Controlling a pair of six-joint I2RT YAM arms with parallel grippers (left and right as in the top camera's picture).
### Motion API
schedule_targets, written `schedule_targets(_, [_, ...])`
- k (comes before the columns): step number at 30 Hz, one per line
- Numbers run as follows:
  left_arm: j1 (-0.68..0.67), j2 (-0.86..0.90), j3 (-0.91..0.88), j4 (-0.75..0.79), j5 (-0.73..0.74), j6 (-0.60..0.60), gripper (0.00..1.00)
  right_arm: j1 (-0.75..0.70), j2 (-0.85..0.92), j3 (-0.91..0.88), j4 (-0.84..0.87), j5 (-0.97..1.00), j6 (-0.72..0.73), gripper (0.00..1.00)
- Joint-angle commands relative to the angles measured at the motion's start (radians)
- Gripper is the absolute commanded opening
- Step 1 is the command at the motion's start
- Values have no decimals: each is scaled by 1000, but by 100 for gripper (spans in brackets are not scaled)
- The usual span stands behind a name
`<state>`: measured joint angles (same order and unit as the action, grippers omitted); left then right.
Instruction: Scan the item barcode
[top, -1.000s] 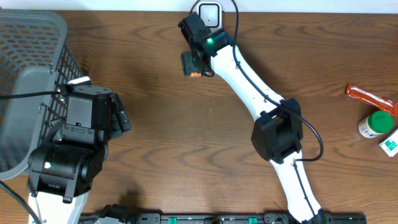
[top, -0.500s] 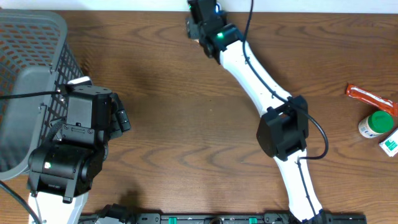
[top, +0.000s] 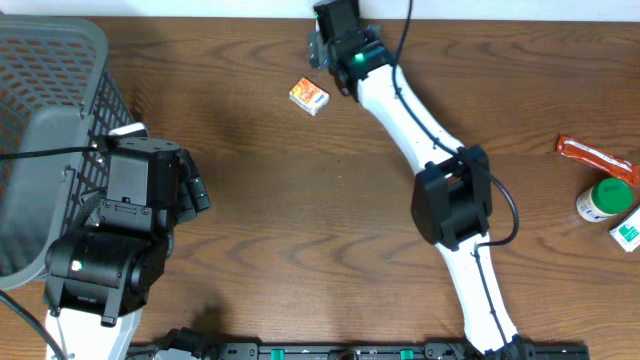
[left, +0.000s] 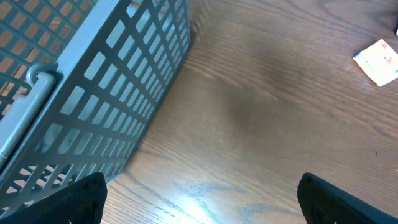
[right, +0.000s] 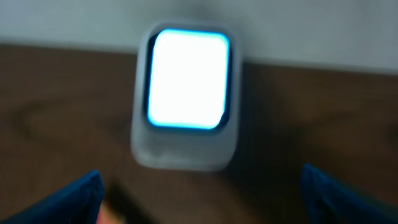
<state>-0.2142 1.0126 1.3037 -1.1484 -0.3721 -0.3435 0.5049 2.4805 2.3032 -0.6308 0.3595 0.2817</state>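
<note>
— Looking for the box (top: 309, 96).
— Found on the bare table (top: 300, 230), near the far edge. Orange and white, lying flat, touched by nothing. Seen again at the right edge of the left wrist view.
— Close to the right gripper (right: 202, 194)?
— Just beside it from overhead, to its left and a little nearer; apart, not held. Spread wide in the wrist view: a fingertip in each bottom corner, nothing between. Faces the scanner (right: 188, 102), lit white-blue, standing against the wall. Rather blurred there.
— And the left gripper (left: 199, 208)?
— Spread wide too, empty, well apart from the box. Right beside the basket (left: 93, 93), grey mesh, at the table's left end.
— Anything else?
— Over at the right edge: an orange packet (top: 595, 157), a green-lidded jar (top: 605, 198), a small white carton (top: 627, 232). Close together, well away from the box.
</note>
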Motion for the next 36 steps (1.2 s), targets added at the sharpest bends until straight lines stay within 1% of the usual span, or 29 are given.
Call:
schedule_targets(1, [-1,0,9,-3,-3,-10,98,69,10,-3,-82,10,116,99])
schedule_targets(4, [-1,0,9,-3,-3,-10,98,100,11,-3,-179,9,307,100])
schedule_targets(6, [-1,0,9,-3,-3,-10,98,119,11,-3,-217,8,410,99])
schedule_targets(10, [-1,0,9,-3,-3,-10,98,153,13,-3,-258,18,591,99])
schedule_targets(13, [-1,0,9,-3,-3,-10,98,164,26,-3,-283,80,755,98])
schedule_targets(15, [0,0,9,-3,-3,-10,98,164,43,-3,-272,86,807,99])
schedule_targets(21, [0,0,9,-3,-3,-10,98,164,140,-3,-179,71,821,98])
schedule_targets(24, [-1,0,9,-3,-3,-10,98,164,169,-3,-165,70,820,98])
schedule_targets(26, [-1,0,9,-3,-3,-10,98,164,173,-3,-158,82,818,98])
schedule_targets(30, [-1,0,9,-3,-3,-10,98,166,173,-3,-100,85,767,97])
schedule_targets(33, [0,0,9,-3,-3,-10,98,166,173,-3,-89,85,769,95])
schedule_targets(36, [0,0,9,-3,-3,-10,98,166,173,-3,-79,89,768,96])
